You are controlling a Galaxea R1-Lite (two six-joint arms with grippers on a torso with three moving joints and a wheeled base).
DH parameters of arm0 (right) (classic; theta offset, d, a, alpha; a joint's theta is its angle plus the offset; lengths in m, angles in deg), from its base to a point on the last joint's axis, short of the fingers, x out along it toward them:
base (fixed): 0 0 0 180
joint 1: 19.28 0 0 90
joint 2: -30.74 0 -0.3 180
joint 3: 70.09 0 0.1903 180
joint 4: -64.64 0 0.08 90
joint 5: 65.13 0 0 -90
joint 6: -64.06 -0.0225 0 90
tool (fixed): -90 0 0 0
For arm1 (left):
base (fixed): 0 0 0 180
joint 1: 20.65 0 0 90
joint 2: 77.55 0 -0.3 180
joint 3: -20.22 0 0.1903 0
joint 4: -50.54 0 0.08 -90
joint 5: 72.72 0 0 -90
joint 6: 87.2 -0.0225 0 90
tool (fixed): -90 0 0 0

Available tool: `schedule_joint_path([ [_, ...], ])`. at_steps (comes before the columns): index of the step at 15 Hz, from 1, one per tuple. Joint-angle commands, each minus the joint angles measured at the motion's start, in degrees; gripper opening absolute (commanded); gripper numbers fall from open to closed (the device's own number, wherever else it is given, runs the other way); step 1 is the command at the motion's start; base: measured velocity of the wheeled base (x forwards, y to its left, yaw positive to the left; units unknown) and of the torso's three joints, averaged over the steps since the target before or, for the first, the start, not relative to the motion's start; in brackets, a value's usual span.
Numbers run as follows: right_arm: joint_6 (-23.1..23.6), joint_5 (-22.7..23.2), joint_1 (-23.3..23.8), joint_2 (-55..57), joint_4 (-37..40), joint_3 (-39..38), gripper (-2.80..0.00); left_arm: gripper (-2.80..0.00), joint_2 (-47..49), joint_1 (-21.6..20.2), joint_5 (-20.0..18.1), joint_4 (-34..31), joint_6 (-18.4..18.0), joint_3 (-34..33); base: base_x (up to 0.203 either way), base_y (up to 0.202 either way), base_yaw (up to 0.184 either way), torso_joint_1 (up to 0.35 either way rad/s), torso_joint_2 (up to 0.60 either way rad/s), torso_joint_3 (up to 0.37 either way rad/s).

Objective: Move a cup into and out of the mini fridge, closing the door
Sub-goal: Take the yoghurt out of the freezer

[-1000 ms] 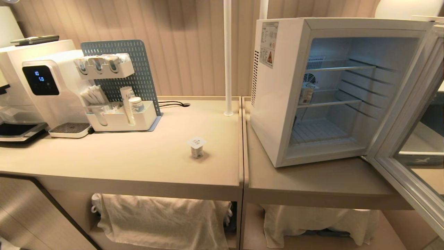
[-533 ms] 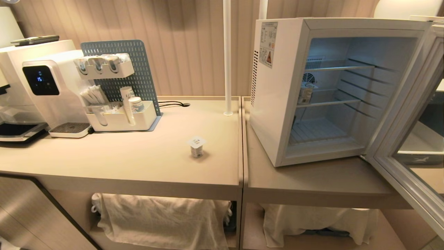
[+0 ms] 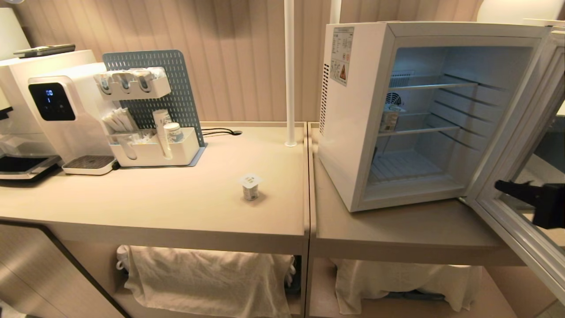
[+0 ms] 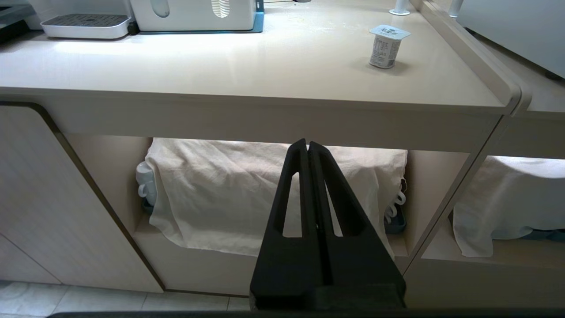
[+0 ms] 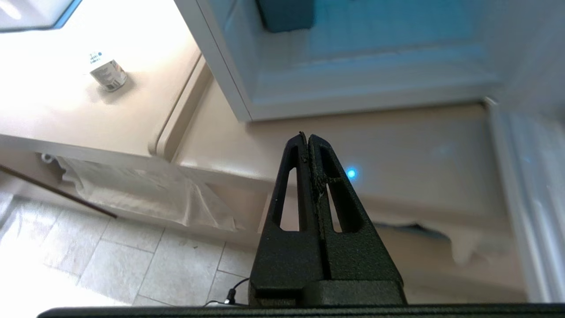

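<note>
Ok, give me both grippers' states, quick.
Left gripper: closed, holding nothing.
Right gripper: closed, holding nothing.

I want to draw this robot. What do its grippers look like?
Both are black. The left gripper has two long fingers that taper to a narrow tip, each with a long slot cut through it, on a blocky black base. The right gripper has the same shape, with a rough, grainy surface. In the head view the right gripper shows as a dark pointed wedge.
</note>
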Motion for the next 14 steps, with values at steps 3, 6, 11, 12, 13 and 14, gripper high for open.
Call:
schedule_joint_path([
  [3, 1.9, 6.0, -0.1, 28.4, -22.9, 4.3, -2.80, -2.80, 0.0, 0.0, 0.0, 0.0, 0.1, 0.0, 0.000, 0.000, 0.000, 0.000, 0.00, 0.000],
  [6, 4.3, 8.6, 0.0, 34.4, -28.2, 13.6, -2.80, -2.80, 0.0, 0.0, 0.0, 0.1, 0.1, 0.0, 0.000, 0.000, 0.000, 0.000, 0.00, 0.000],
  [11, 4.7, 10.2, 1.7, 38.3, -23.8, 23.9, 0.00, -2.80, 0.0, 0.0, 0.0, 0.0, 0.1, 0.0, 0.000, 0.000, 0.000, 0.000, 0.00, 0.000],
  [12, 4.7, 10.2, 2.3, 40.7, -23.2, 26.6, 0.00, -2.80, 0.0, 0.0, 0.0, 0.0, 0.1, 0.0, 0.000, 0.000, 0.000, 0.000, 0.00, 0.000],
  [13, 4.7, 10.2, 2.9, 43.1, -22.6, 29.3, 0.00, -2.80, 0.0, 0.0, 0.0, 0.1, 0.1, 0.0, 0.000, 0.000, 0.000, 0.000, 0.00, 0.000],
  [14, 4.7, 10.1, 3.4, 45.2, -22.0, 31.9, 0.00, -2.80, 0.0, 0.0, 0.0, 0.0, 0.1, 0.0, 0.000, 0.000, 0.000, 0.000, 0.00, 0.000],
])
